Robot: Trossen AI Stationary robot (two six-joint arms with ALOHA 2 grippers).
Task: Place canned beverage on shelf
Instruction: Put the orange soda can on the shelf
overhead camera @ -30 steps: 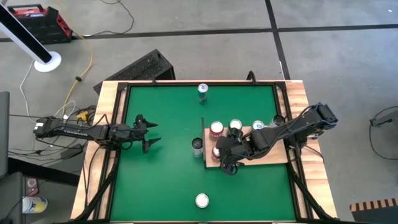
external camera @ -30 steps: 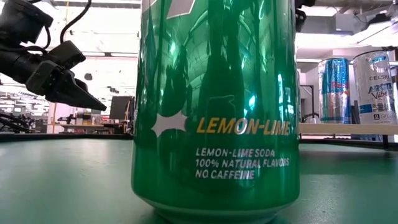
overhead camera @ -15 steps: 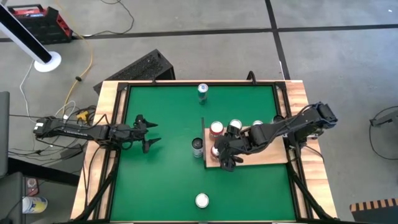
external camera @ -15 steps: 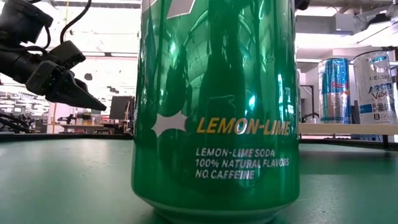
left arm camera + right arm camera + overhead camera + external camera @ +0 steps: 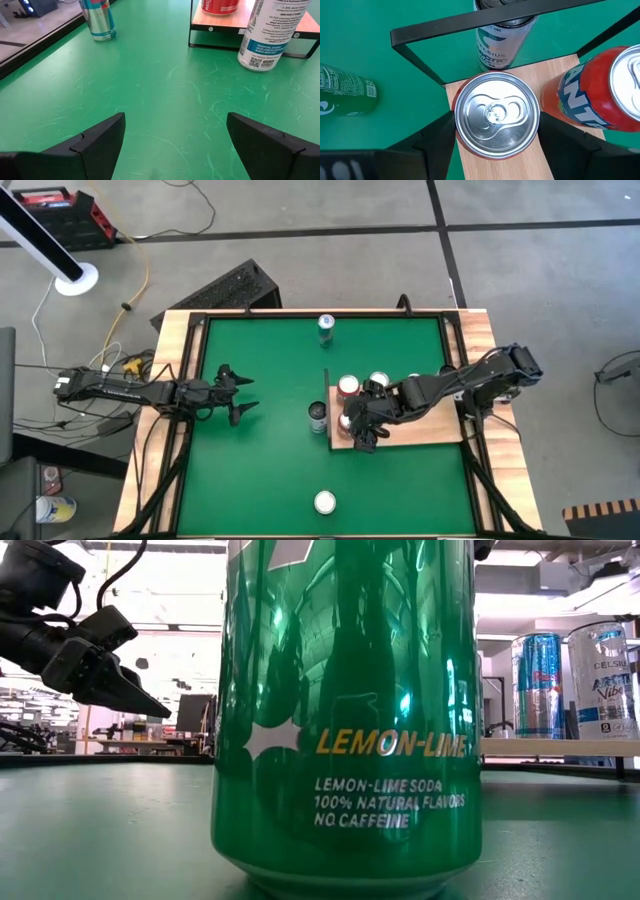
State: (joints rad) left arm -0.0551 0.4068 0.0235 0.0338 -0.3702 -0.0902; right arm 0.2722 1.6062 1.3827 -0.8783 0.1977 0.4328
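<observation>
Right tool (image 5: 358, 428) shifted left, Lemon-Lime can (image 5: 347, 710)

a robotics lab: bare concrete floor (image 5: 300, 240), loose cables (image 5: 140, 280), framed green table (image 5: 260, 470).

The shelf (image 5: 440, 430) lies on the table (image 5: 260, 470) at 3 o'clock from the centre. Several cans (image 5: 348, 387) stand on the shelf's 9 o'clock end, under the right gripper (image 5: 360, 423). One can (image 5: 318, 415) stands on the table just off that end. Another can (image 5: 326, 326) stands at 12 o'clock, another (image 5: 324, 502) at 6 o'clock. The left gripper (image 5: 238, 395) hangs at 9 o'clock.
</observation>
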